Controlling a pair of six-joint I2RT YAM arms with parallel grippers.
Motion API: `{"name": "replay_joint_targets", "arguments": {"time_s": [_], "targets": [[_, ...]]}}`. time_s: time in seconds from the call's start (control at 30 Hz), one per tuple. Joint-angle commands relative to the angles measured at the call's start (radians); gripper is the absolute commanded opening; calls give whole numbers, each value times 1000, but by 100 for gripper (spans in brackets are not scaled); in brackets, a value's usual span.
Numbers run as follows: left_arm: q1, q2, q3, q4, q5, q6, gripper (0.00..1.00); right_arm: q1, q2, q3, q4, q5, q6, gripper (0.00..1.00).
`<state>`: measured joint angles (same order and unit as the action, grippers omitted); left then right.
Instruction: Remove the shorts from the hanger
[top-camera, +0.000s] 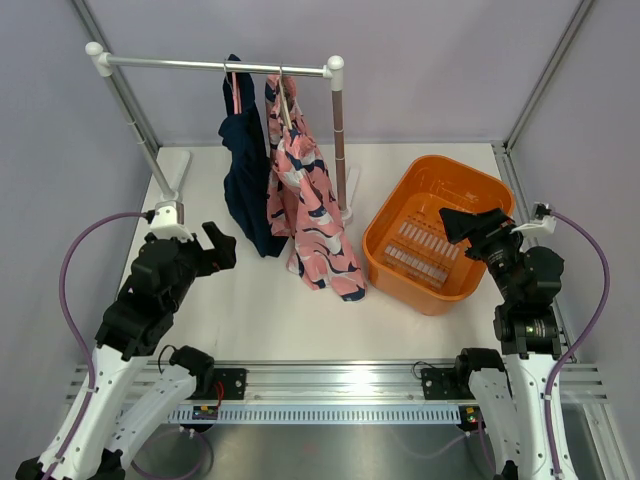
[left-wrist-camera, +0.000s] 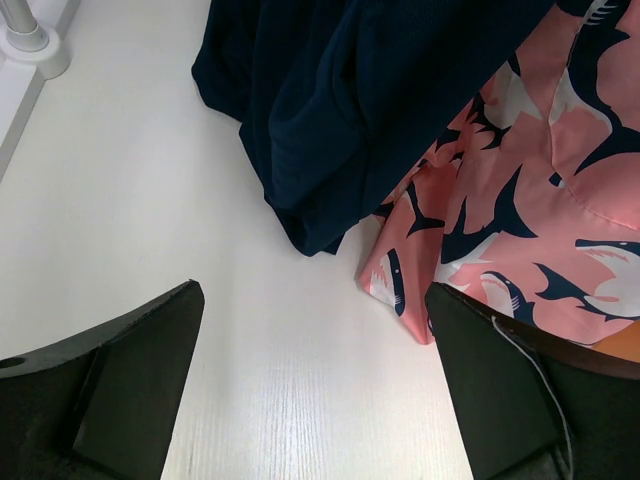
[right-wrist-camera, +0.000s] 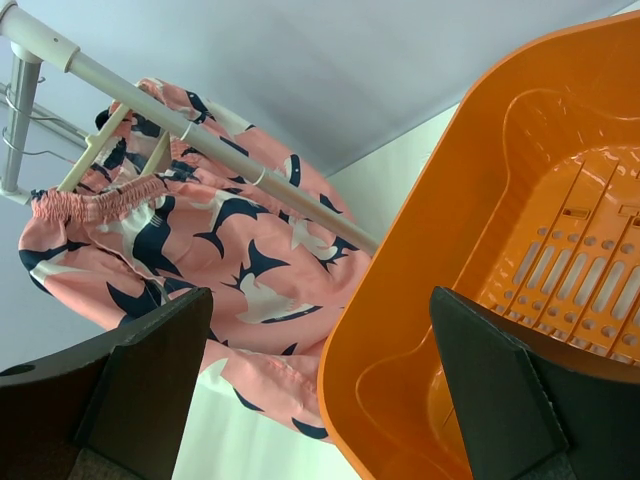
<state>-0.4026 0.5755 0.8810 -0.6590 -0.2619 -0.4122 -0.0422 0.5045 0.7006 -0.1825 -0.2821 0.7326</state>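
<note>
Two shorts hang on hangers (top-camera: 284, 100) from a white rail (top-camera: 215, 66). The navy shorts (top-camera: 243, 180) hang left, the pink patterned shorts (top-camera: 310, 205) right, their hems reaching the table. In the left wrist view the navy shorts (left-wrist-camera: 370, 100) and the pink shorts (left-wrist-camera: 530, 200) lie just ahead. The right wrist view shows the pink shorts (right-wrist-camera: 200, 260) on a wooden hanger (right-wrist-camera: 110, 145). My left gripper (top-camera: 218, 246) (left-wrist-camera: 315, 380) is open and empty, near the navy hem. My right gripper (top-camera: 470, 220) (right-wrist-camera: 320, 380) is open and empty above the basket.
An orange basket (top-camera: 385, 250) stands right of the rack; its rim (right-wrist-camera: 400, 260) crosses the right wrist view. The rack's upright post (top-camera: 341, 150) and base stand between shorts and basket. The rack's left foot (left-wrist-camera: 35, 45) stands at the far left.
</note>
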Motion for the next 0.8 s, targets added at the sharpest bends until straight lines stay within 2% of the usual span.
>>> {"name": "replay_joint_targets", "arguments": {"time_s": [0.0,0.27,0.37,0.5,0.53,0.6,0.63,0.67,0.7,0.73,0.77], "targets": [[2,-12,-2,42,23,3,99,-4,0,16,43,-16,-12,100],[2,-14,-4,39,20,1,99,-4,26,80,-28,-6,-93,100],[2,-16,-2,36,18,0,99,-4,74,141,12,-38,-107,99],[1,-19,-1,35,15,0,99,8,257,316,67,-138,-78,100],[2,-20,1,33,15,0,99,71,337,362,61,-132,-88,99],[2,-23,1,35,12,0,99,183,414,518,17,10,-151,99],[2,-26,3,32,10,0,99,246,505,589,-58,71,-229,100],[2,-28,3,32,9,0,99,345,555,729,-95,143,-257,99],[2,-32,3,32,7,1,99,381,663,794,-122,155,-286,99],[2,-34,3,33,7,1,99,408,716,915,-162,161,-294,97],[1,-35,3,33,7,1,99,466,759,968,-172,187,-306,96]]}}
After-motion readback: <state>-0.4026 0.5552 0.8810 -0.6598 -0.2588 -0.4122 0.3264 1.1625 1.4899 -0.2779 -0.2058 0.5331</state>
